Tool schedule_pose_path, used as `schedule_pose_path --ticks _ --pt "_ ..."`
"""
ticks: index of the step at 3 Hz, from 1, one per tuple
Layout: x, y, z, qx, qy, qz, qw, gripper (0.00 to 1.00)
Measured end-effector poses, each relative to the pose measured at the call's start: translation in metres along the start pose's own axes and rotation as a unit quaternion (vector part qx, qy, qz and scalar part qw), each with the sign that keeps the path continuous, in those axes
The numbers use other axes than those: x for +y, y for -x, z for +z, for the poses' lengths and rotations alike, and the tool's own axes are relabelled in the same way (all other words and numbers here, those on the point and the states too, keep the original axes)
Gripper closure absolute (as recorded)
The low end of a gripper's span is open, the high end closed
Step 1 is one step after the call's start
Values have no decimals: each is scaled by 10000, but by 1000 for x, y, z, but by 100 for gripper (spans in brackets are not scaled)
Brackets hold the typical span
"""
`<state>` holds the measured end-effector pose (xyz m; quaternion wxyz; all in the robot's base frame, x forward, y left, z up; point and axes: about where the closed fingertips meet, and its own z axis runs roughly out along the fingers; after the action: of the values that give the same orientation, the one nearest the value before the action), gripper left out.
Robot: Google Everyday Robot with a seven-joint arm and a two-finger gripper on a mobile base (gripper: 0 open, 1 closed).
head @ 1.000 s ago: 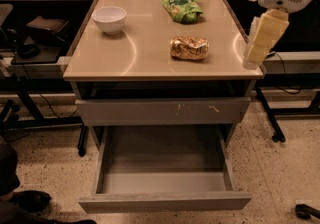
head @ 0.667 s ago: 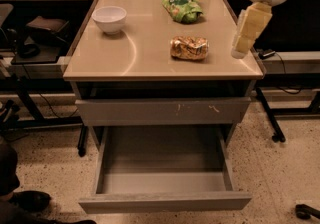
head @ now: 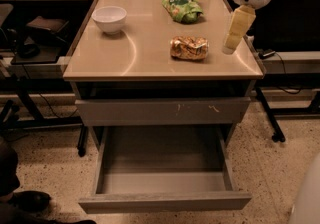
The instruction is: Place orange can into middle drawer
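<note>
Gripper: the gripper (head: 231, 43) hangs from the single arm over the table's (head: 145, 60) right side as the camera sees it, tilted down toward the top. Whether it is open or closed cannot be told. It holds nothing.
Orange can: the orange can (head: 189, 48) lies on its side on the table, right of centre and near the front half. It is not yet in any drawer.
Can from gripper: just to the camera's left of the gripper, at about the same depth on the table and apart from it, with bare tabletop between them.
Long axis: it runs roughly side to side, close to parallel with the table's front edge, so one end of the can faces the gripper.
Reach needed: judging from this, a short sideways move toward the bowl side and a drop would bring the gripper over the can, and closing across its short width looks the likelier grasp.
Middle drawer: the middle drawer (head: 162, 180) is pulled out below the table front, grey floor bare, well below and forward of the can.
Closed drawer: the closed drawer (head: 150, 112) above it has small orange scuffs on its front.
Count: one can, one white bowl (head: 110, 19), one green snack bag (head: 183, 7), one gripper, two drawer fronts.
</note>
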<state>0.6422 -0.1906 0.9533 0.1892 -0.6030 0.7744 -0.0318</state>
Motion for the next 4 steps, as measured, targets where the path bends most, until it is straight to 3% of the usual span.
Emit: schedule_pose_path --ticks 1,3,4 --pt "-4 4 10 109 -25 -46 9999 0" --pt "-14 18 72 369 445 -272 9980 0" --pt "-23 15 96 274 678 -157 9972 0"
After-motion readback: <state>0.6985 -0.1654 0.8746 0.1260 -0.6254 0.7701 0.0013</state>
